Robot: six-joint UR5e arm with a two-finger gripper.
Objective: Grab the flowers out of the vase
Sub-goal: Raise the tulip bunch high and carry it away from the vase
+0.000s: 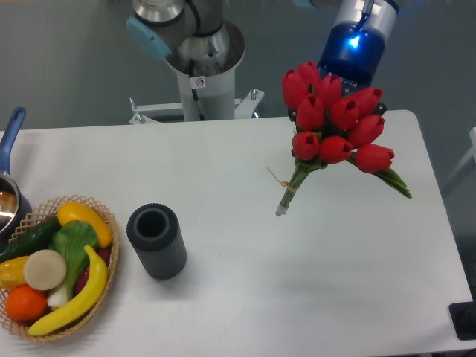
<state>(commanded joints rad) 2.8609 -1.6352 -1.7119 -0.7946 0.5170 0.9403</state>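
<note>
flowers (332, 126): glossy red buds, string-tied stems | vase (156, 241): ribbed grey cylinder | fingers: hidden, cannot tell

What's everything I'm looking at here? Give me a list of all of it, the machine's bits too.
flowers: one bunch of red tulips with green stems tied with string, held up in the air over the table's right half
vase: one, dark grey, ribbed, empty, standing left of centre
basket: one, woven tan, front left corner, holding fruit and vegetables
pot: one, blue handle, left edge, mostly cut off
table: one, white
dark object: one, front right edge, cannot identify
robot base: one, grey, behind the table
pincer: one, under a blue-lit wrist, hidden behind the blooms
</note>
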